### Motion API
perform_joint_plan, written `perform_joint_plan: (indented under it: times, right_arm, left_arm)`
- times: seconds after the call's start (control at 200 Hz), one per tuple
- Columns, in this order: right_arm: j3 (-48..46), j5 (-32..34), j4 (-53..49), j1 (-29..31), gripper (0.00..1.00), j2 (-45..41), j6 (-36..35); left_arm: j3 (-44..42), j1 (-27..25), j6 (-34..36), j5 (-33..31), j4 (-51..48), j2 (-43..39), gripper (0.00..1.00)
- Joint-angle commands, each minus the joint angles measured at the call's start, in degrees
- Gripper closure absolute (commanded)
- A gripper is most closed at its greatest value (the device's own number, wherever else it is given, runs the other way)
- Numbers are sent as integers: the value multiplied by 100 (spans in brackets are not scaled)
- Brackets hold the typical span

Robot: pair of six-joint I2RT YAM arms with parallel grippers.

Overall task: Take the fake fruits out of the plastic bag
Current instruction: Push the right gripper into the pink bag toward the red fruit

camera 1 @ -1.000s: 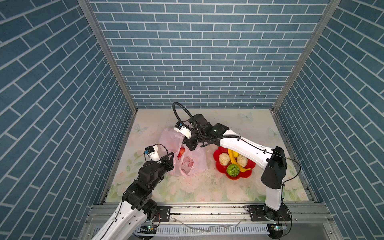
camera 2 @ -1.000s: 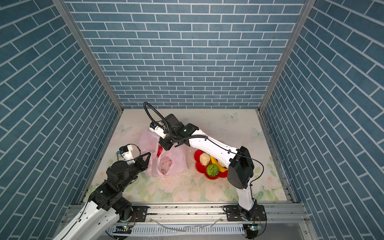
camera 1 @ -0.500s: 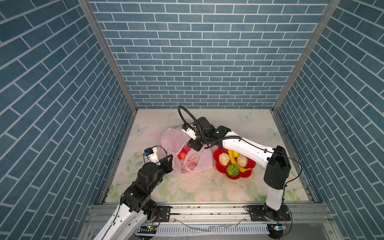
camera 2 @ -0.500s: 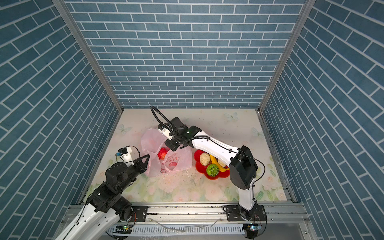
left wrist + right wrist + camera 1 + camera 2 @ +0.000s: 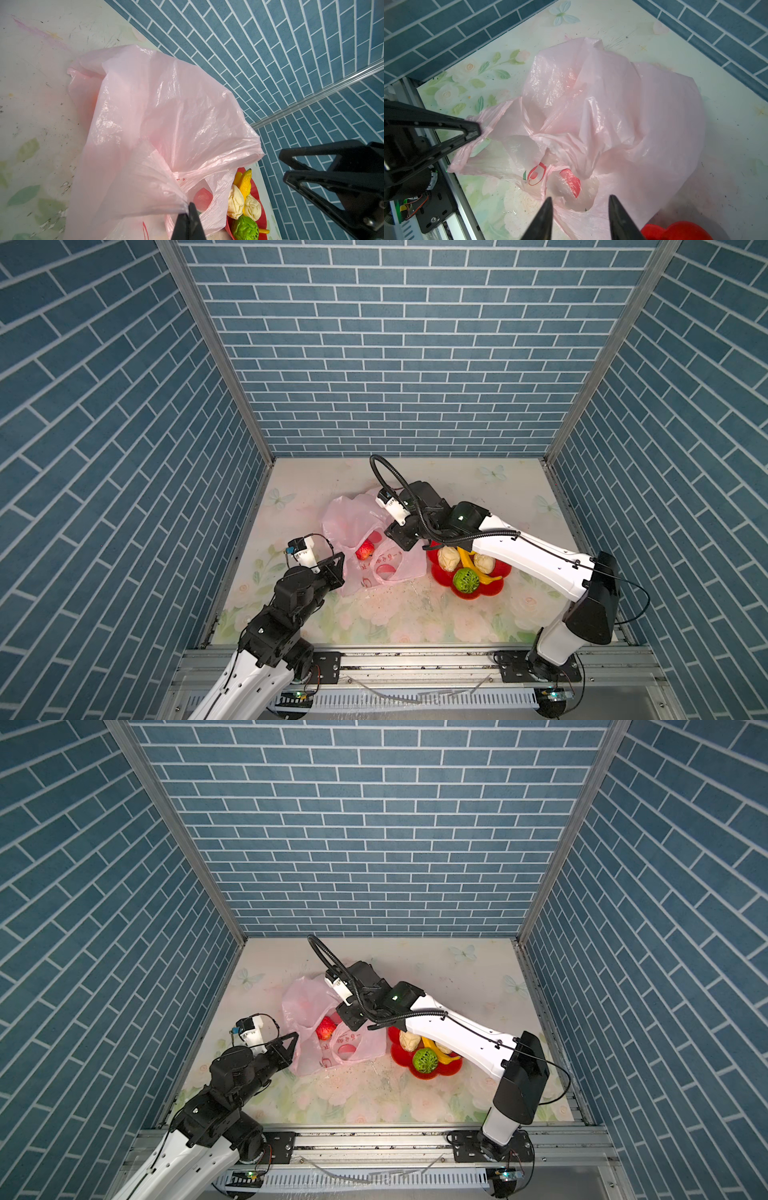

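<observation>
The pale-pink plastic bag (image 5: 353, 522) (image 5: 309, 1006) lies crumpled left of centre. A red apple-like fruit (image 5: 365, 550) (image 5: 326, 1029) shows in its open mouth. My left gripper (image 5: 340, 561) (image 5: 190, 207) is shut on a fold of the bag's rim and holds it up. My right gripper (image 5: 402, 542) (image 5: 580, 199) hangs open just above the bag's handle loop (image 5: 571, 191), gripping nothing. Two cream lumps (image 5: 235, 199), a banana (image 5: 245, 182) and a green ball (image 5: 465, 580) (image 5: 245, 228) sit in the red dish (image 5: 494, 587).
The red flower-shaped dish (image 5: 446, 1067) stands just right of the bag, under my right forearm. Blue brick walls close in the left, right and back. A metal rail (image 5: 415, 655) runs along the front edge of the floral tabletop (image 5: 415, 614).
My right gripper has opened and shifted right and toward the front, off the bag's top. The bag has spread a little, and more of the apple now shows. The left gripper keeps its hold.
</observation>
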Motion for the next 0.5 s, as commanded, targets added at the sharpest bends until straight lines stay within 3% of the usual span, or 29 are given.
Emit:
perform_joint_plan:
  times: [0.0, 0.255, 0.495]
  right_arm:
    - [-279, -91, 596, 148, 65, 48, 709]
    - [-341, -843, 1779, 274, 73, 989, 1451]
    - [321, -669, 1657, 241, 73, 1863, 1370]
  left_arm:
    - [241, 6, 86, -44, -125, 5, 100]
    - [398, 5, 67, -157, -192, 30, 100]
    - [487, 3, 74, -163, -378, -4, 100]
